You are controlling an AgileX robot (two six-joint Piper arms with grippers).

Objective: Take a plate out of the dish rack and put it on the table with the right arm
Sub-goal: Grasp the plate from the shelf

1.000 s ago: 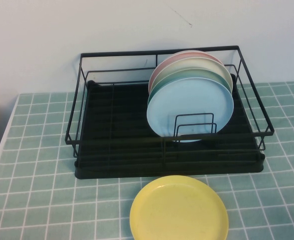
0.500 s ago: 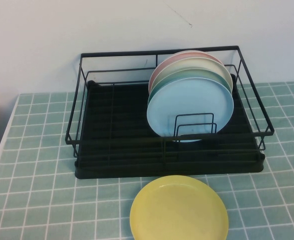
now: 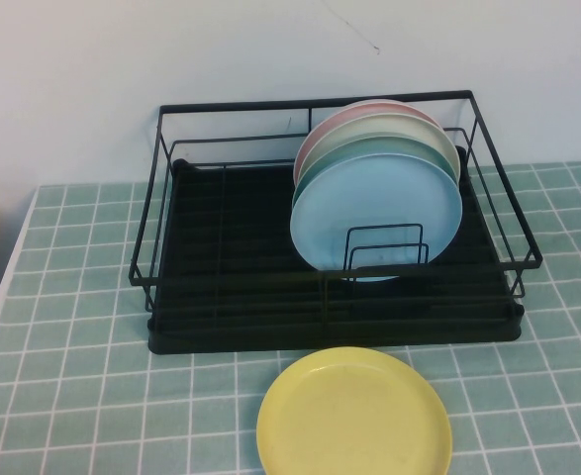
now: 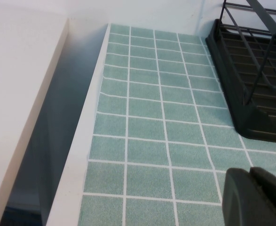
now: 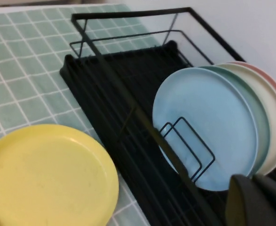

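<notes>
Plates are standing upright in the right half of the dish rack [image 3: 221, 267], four in a row: the light blue plate [image 3: 376, 213] at the front, leaning against a low wire divider [image 3: 386, 252], then a mint-green plate [image 3: 369, 150], a cream plate [image 3: 394, 127] and a pink plate [image 3: 359, 109] behind it. The rack is sitting on the tiled desk [image 3: 72, 297], toward the wall [image 3: 171, 49]. A yellow plate [image 3: 354, 416] is lying flat on the desk just in front of the rack.

The right claw [image 5: 260, 200] is hovering near the blue plate, off the rack's right side; its fingers are sitting closed together with nothing between them. The left claw [image 4: 255, 195] is hanging over bare tiles near the desk's white left edge, beside the rack's left end; whether it is open or closed cannot be told.
</notes>
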